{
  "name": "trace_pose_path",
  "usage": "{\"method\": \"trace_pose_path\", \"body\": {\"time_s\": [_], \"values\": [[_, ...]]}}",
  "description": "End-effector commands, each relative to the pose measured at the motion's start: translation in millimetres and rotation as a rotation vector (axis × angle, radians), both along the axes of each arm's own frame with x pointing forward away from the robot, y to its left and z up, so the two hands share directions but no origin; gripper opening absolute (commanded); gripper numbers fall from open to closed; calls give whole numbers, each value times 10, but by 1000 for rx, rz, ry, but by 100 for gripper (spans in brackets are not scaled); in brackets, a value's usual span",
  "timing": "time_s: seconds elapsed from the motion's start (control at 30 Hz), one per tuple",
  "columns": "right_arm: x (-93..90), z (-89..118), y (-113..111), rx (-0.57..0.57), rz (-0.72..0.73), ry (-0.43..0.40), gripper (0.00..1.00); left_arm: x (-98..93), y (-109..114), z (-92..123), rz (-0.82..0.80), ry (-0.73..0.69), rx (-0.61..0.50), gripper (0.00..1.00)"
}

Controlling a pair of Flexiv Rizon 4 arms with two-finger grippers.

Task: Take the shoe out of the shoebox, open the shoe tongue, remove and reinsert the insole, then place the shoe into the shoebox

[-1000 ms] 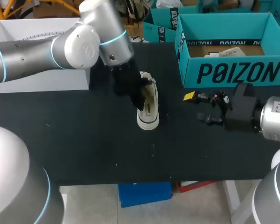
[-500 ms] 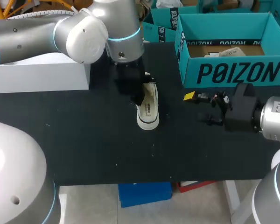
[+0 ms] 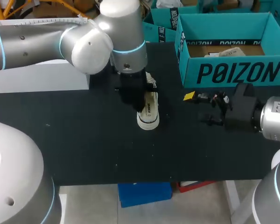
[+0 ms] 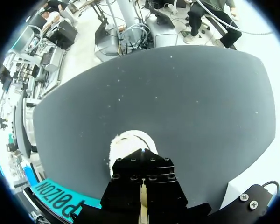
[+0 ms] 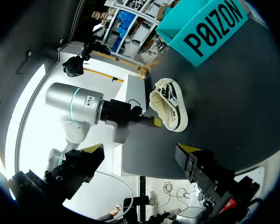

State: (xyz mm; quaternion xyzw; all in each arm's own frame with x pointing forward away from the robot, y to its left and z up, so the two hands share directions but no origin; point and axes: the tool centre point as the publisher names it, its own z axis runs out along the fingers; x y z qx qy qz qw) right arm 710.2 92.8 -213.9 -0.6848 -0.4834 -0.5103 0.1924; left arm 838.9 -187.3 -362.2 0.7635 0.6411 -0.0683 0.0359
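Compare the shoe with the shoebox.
The shoe is off-white and small; the shoebox is teal, open-topped and far larger. The shoe has the left gripper at it; no gripper is at the shoebox. Both rest on the black table.

Shoe: in the middle of your head view, cream-white with black marks along its side.
Shoebox: at your upper right, teal with large black lettering, brown inside.
Table: you see plain black, flecked with pale specks.
White box: at your upper left, plain white.
Left arm: silver-grey with pale blue rings.
Right gripper: at your right, black with bright yellow tips.
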Motion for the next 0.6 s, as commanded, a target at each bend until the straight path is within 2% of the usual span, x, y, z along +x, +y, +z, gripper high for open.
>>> {"method": "trace_pose_path", "body": {"time_s": [0.03, 0.6], "values": [[2, 1, 1, -1, 0, 0, 100, 47, -217, -371, 7, 3, 9, 0], [2, 1, 1, -1, 0, 0, 100, 109, -212, -808, 42, 47, 53, 0]]}}
